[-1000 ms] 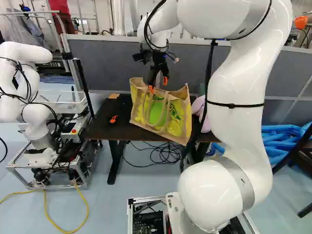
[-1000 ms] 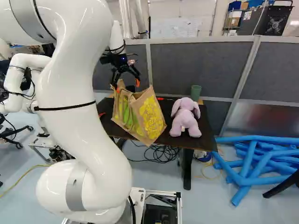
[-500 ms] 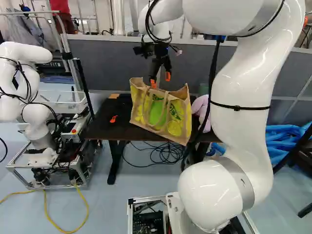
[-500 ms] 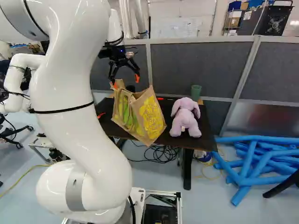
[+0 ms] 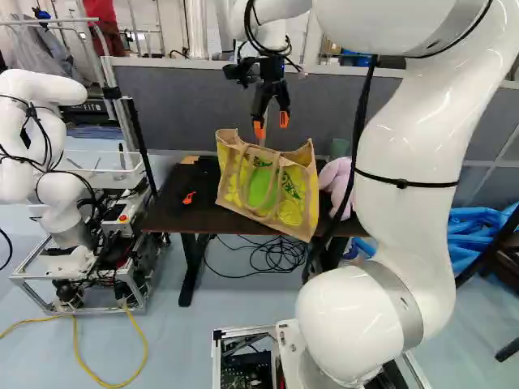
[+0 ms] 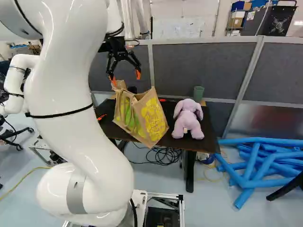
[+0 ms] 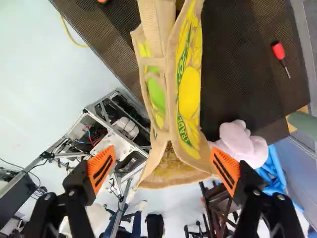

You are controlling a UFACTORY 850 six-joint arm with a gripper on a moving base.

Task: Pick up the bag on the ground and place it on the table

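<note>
Gripper [image 6: 125,78] with ribbed orange pads [image 7: 102,168] hangs released above the boxy bag [image 6: 142,116] of coarse tan weave and yellow panels. The bag stands tilted on the dark, meshed table [image 6: 211,135]; at right sits a rounded, pink plush toy [image 6: 188,124].

Bag [image 7: 188,91] on the table [image 7: 237,64], under the wide-spread claw [image 5: 272,125]

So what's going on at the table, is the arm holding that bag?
No. The bag is on the table, near its front edge, beside a pink plush rabbit. The arm's gripper is above it with fingers open, gripping nothing. Looks like the placing is done.
</note>
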